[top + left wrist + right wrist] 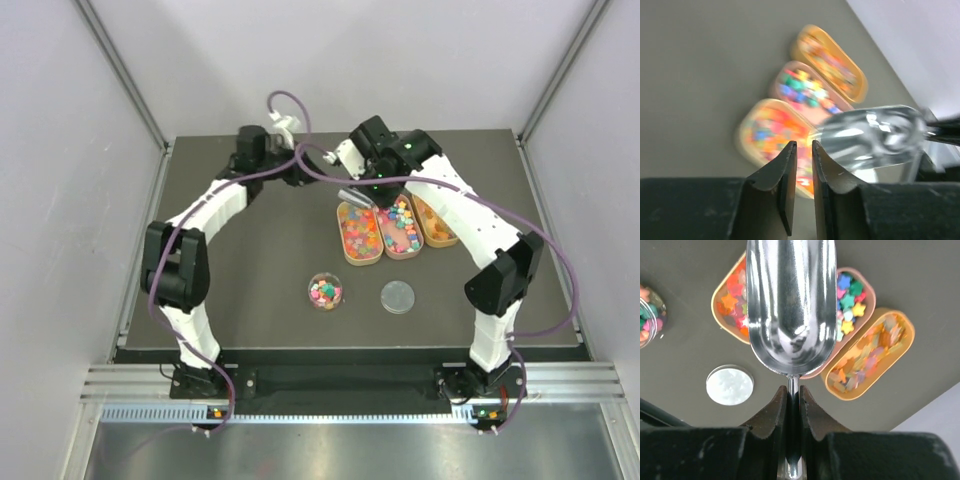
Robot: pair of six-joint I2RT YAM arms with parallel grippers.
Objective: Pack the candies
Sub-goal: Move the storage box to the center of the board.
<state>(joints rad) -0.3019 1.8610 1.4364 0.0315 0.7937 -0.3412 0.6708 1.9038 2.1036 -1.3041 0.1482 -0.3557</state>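
Note:
The candies (361,236) fill three oval trays side by side at mid-table; some also lie in a small round clear jar (324,291). My right gripper (372,187) is shut on the handle of the metal scoop (355,197) and holds it above the left tray (345,214). In the right wrist view the gripper (793,395) grips the handle and the scoop bowl (790,305) looks empty over the star-shaped candies (850,297). My left gripper (305,173) hovers left of the scoop, jaws almost together and empty (802,145), with blurred candies (772,132) and the scoop (875,135) beyond.
The round clear lid (397,297) lies flat right of the jar; it also shows in the right wrist view (730,385). The jar's edge (647,315) shows at that view's left. The orange tray (900,347) lies nearest the table's right side. Walls enclose the table.

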